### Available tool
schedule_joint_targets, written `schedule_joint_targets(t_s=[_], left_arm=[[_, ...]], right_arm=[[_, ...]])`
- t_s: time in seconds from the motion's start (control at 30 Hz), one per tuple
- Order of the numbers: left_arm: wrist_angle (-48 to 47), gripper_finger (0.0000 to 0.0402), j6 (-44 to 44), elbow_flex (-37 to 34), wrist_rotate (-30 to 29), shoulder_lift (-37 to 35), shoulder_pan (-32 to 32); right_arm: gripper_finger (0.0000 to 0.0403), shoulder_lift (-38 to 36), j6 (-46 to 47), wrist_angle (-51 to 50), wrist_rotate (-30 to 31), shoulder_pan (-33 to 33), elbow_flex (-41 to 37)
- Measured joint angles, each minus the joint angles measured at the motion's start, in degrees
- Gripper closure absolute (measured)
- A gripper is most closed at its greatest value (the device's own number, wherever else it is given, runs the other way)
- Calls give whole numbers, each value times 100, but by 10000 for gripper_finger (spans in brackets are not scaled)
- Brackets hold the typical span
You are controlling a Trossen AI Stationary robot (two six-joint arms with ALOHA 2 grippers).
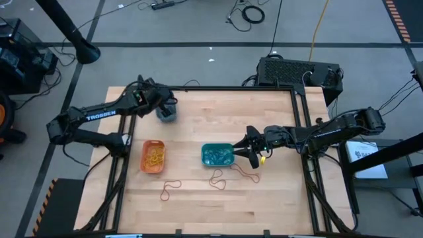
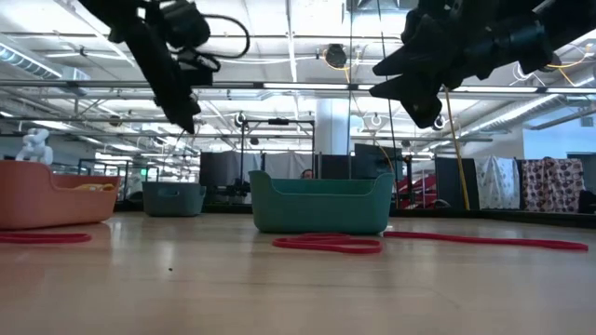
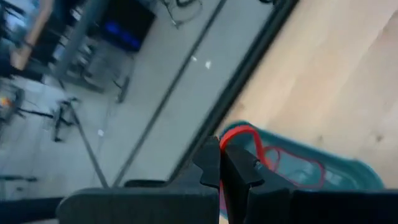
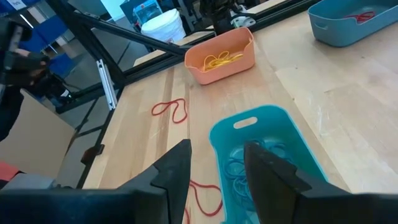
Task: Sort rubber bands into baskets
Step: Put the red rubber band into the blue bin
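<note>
Wood surface: a pale plank table top (image 1: pixel 198 198) carries all three trays, with both dark arms reaching in over it.
Left arm pose: stretched from the table's left edge toward the far side, wrist bent down.
Left pincer (image 3: pixel 221 167): fingers pressed together on a thin red rubber loop (image 3: pixel 237 134), which curls out just past the fingertips.
Below the left pincer: the darker blue shallow plastic tray (image 1: pixel 166 114), directly under the fingertips, with more red loops (image 3: pixel 292 167) lying inside it.
Right arm pose: reaching in from the right edge, forearm nearly level, wrist angled down toward the table's middle.
Right pincer (image 1: pixel 248 149): fingers spread apart with nothing between them, hovering above the table.
Just ahead of the right pincer: the teal-green rounded plastic tray (image 4: pixel 252 122), its near end under the fingertips, blue-green loops (image 4: pixel 239 168) heaped inside.
Farther ahead of the right pincer: the orange rounded plastic tray (image 4: pixel 221 68), holding orange-yellow loops (image 4: pixel 219 60).
Beside the right pincer: a loose red loop (image 4: pixel 208 196) on the wood close to its left finger, touching no tray.
Farther out: another loose red loop (image 4: pixel 171 109) between the teal-green and orange trays, off to one side.
</note>
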Motion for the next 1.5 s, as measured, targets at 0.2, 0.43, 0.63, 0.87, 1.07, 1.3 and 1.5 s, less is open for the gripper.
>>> schedule_joint_targets(t_s=[0.2,0.43,0.63,0.87,1.07,1.3,1.5], left_arm=[[-530,399,-583,-2,437,308,287],[-1117,397,-881,-4,448,852,432],[-1224,396,-885,-4,358,1076,513],[-958,396,-813,-4,200,1078,544],[-523,396,-689,-4,182,1078,541],[-548,396,-721,-4,474,1078,541],[-753,387,-696,-4,577,1078,541]], right_arm=[[261,1,-9,-66,0,0,0],[261,1,-15,-122,-13,0,0],[261,1,-30,-124,-17,0,0],[261,1,-127,-122,-20,0,0],[261,1,-148,-122,-22,0,0],[261,1,-138,-122,-26,0,0],[261,4,-129,-122,-26,0,0]])
